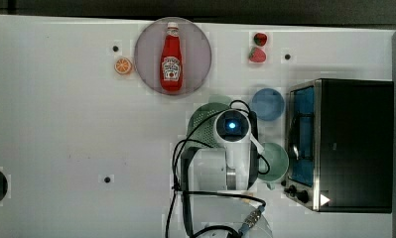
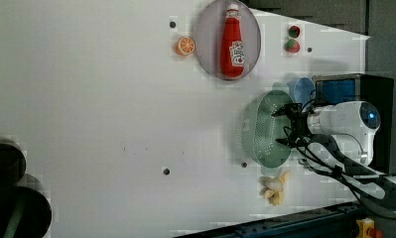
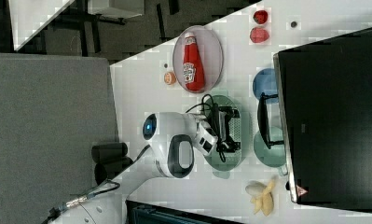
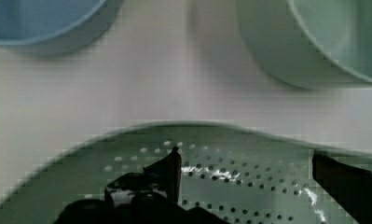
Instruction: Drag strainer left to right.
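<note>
Hovering over the strainer [image 2: 265, 128], your gripper [image 2: 286, 127] has its fingers spread wide and grasps nothing. One fingertip [image 4: 175, 158] hangs inside the bowl over the dotted floor; the other [image 4: 342, 175] sits at or just past the rim, though you cannot tell whether either touches plastic.

Strainer position: on the table [image 1: 61, 124], between the plate [image 1: 146, 49] and the oven [image 1: 354, 144], just beside the blue cup [image 1: 268, 104] and the green cup [image 1: 277, 159].

Key relation: the strainer lies directly below the fingers. Its long axis runs up-down in the left view, and the open jaws stand along that same axis. You would judge that the fingers must drop so one bears on the rim wall before any drag.

Counts: one strainer, two cups (one blue, one green), one ketchup bottle [image 1: 171, 59] on one plate, one orange slice [image 1: 123, 65], two strawberries [image 1: 258, 47], one banana [image 2: 276, 188], one oven, one arm.
</note>
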Robot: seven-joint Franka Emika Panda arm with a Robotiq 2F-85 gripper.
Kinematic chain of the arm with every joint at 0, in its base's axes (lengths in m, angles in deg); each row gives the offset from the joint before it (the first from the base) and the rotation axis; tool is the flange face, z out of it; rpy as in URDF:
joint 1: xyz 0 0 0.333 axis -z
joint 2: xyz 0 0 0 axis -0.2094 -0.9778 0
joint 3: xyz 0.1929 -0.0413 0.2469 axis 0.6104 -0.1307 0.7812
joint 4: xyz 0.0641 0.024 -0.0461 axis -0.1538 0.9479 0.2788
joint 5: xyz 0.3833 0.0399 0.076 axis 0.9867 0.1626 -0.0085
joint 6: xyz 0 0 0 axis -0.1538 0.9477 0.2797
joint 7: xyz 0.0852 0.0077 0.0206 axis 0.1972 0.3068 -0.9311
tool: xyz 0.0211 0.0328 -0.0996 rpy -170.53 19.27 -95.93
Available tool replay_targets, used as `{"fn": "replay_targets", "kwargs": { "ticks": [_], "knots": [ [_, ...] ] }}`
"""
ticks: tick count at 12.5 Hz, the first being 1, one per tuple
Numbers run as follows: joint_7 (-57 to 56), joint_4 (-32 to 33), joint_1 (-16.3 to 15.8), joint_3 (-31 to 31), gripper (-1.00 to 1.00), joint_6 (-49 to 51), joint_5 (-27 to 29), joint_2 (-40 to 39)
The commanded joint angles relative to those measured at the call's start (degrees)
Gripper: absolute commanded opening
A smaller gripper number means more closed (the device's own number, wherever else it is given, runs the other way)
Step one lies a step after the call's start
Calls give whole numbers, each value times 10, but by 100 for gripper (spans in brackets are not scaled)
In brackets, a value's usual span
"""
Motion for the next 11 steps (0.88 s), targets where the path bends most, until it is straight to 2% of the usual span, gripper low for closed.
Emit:
{"fn": "replay_targets", "kwargs": {
  "ticks": [1,5,8,11],
  "knots": [
    [-85,-4,-9,-6,100,-4,3,40],
    [-332,3,-9,22,100,29,6,144],
    [-356,-15,-10,33,100,126,18,239],
    [-356,-51,-13,60,100,279,42,335]
  ]
}}
